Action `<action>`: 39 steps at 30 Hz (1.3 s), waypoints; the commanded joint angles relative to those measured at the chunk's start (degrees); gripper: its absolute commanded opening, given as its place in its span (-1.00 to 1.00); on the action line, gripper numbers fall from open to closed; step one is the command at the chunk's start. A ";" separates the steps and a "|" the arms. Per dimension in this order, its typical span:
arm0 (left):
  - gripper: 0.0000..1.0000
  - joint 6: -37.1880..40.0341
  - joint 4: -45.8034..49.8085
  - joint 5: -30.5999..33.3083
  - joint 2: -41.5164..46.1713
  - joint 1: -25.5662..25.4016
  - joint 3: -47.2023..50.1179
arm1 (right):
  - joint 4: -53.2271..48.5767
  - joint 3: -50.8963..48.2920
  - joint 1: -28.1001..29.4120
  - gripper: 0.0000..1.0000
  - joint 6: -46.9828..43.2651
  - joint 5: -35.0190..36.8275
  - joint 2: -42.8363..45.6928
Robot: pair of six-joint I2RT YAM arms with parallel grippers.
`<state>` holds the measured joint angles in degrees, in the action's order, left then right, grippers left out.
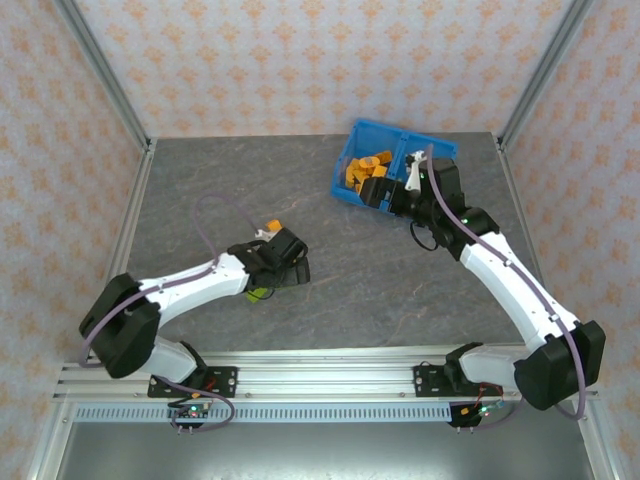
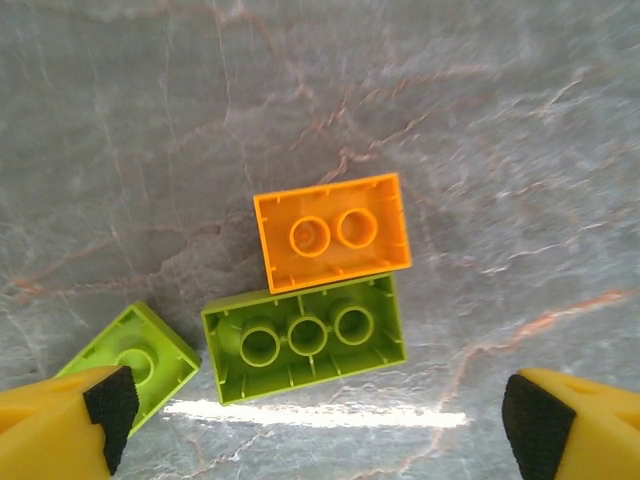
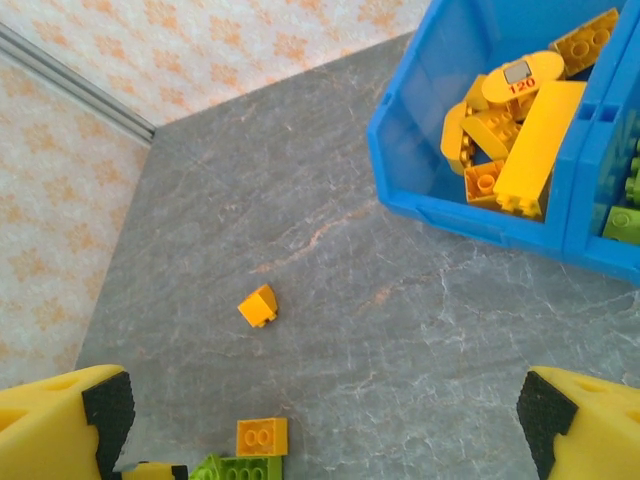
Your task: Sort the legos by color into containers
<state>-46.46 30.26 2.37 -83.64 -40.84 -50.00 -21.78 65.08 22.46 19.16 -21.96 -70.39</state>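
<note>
Here an orange rectangular plastic brick (image 2: 332, 232), hollow side up, touches a lime green brick (image 2: 304, 338); left gripper (image 2: 322, 410) and right gripper (image 3: 326, 412) gape wide, the latter's view adding a blue plastic bin (image 3: 470, 215).

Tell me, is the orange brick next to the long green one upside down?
Yes, upside down: the orange brick shows its hollow underside with two round tubes, not studs.

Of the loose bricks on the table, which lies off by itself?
The small orange brick, alone on bare table; the flat orange brick sits against a lime green brick.
</note>
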 commanded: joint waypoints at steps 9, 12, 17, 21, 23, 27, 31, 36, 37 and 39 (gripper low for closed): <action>0.64 -2.52 -3.17 -0.17 -5.37 0.39 0.15 | -2.62 0.79 -0.06 0.99 -1.70 0.91 -1.01; 0.61 -2.98 -2.70 0.46 -6.13 0.36 0.25 | -2.75 0.82 -0.02 0.99 -1.33 1.28 -0.94; 0.60 -2.54 -2.81 0.95 -7.24 0.33 0.47 | -2.93 1.23 -0.05 0.99 -1.19 1.22 -1.06; 0.37 -2.45 -4.01 0.48 -8.20 0.33 0.85 | -3.16 1.77 -0.10 0.99 -0.81 1.23 -1.06; 0.32 -2.54 -4.33 0.40 -8.62 0.32 0.89 | -3.09 1.89 -0.05 0.99 -0.67 1.27 -0.92; 0.10 -2.33 -4.42 0.40 -8.51 0.36 0.95 | -3.73 2.32 0.02 0.99 -0.44 1.22 -0.22; 0.04 -0.91 -2.71 -0.96 -4.66 -0.39 -0.94 | -3.82 2.15 -0.01 0.99 -0.10 2.11 1.86; 0.06 3.93 -1.13 0.10 -0.56 -3.68 -8.52 | -3.32 1.08 -0.04 0.99 0.35 5.45 5.45; 0.06 5.21 -1.81 0.26 -0.75 -3.88 -10.02 | -3.19 0.84 0.02 0.99 0.48 6.25 6.03; 0.10 6.88 -2.33 1.54 -2.40 -3.98 -12.92 | -2.50 0.09 -0.01 0.99 0.98 7.74 7.15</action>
<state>-43.53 27.64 1.61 -86.13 -44.64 -59.22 -25.23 65.36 22.46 19.07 -17.85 -65.58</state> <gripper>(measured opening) 0.543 0.994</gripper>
